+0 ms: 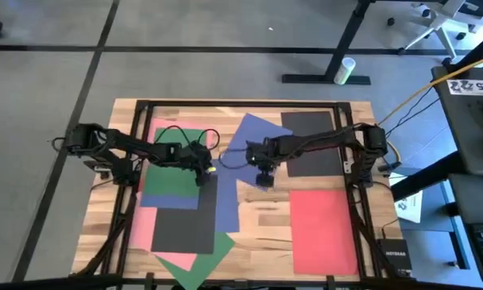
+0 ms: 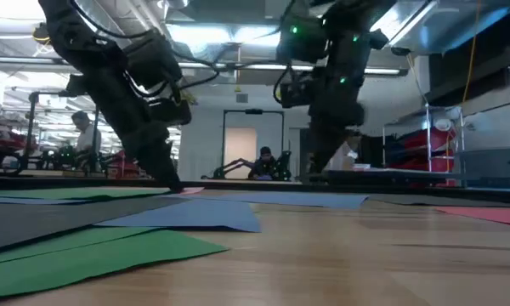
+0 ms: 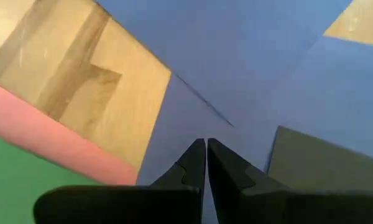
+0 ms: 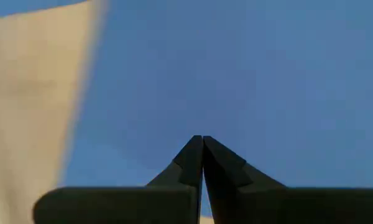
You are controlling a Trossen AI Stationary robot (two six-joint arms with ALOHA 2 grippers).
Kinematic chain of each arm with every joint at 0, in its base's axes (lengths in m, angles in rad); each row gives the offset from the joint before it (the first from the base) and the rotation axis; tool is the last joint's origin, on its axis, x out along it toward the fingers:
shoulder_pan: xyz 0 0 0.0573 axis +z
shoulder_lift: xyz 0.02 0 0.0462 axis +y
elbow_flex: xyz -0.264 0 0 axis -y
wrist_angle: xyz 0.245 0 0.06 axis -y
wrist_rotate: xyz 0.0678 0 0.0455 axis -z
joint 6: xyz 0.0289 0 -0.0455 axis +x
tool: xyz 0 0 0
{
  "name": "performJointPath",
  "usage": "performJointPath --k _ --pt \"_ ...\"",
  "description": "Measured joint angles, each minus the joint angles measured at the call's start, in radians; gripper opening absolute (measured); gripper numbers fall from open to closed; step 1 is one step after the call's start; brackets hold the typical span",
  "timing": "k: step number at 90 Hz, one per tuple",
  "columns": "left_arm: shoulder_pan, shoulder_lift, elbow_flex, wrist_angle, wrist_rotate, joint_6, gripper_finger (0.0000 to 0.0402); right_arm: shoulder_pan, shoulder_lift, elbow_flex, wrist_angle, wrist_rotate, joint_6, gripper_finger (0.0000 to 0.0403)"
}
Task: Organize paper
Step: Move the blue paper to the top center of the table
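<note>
Coloured paper sheets lie flat and partly overlapping on the wooden table: two blue sheets (image 1: 249, 137) (image 1: 226, 205) in the middle, green (image 1: 177, 165) on pink (image 1: 149, 217) at the left, black (image 1: 185, 227) and green (image 1: 197, 259) near the front, red (image 1: 322, 229) and black (image 1: 310, 145) at the right. My left gripper (image 1: 204, 176) is shut, tips down on blue paper (image 3: 236, 74) beside a black sheet (image 3: 323, 168). My right gripper (image 1: 263, 180) is shut, low over blue paper (image 4: 255, 74). My left gripper's shut fingertips (image 3: 199, 152) come down slanting from the table's left onto a blue sheet (image 3: 193, 124), near where two blue sheets overlap. The sheet lies flat on the table. My right gripper's shut tips (image 4: 202, 146) point down at a blue sheet; whether they touch it, I cannot tell.
Bare wood (image 1: 262, 217) shows between the blue and red sheets. A dark frame (image 1: 241, 105) runs round the table. A small white printed sheet (image 1: 409, 205) lies off the table's right side. People sit in the room behind (image 2: 263, 161).
</note>
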Motion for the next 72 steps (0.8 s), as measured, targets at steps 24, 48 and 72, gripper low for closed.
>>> performJointPath --k 24,48,72 --pt "-0.016 0.000 0.000 -0.005 0.035 -0.024 0.0000 -0.176 0.004 -0.096 0.052 -0.046 0.036 0.0000" --pt "-0.053 0.000 0.000 -0.003 0.037 -0.044 0.0000 -0.256 0.037 -0.133 0.120 -0.119 0.026 0.0000" --pt "-0.064 0.000 0.000 -0.004 0.037 -0.054 0.0000 -0.294 0.056 -0.113 0.166 -0.164 0.005 0.0000"
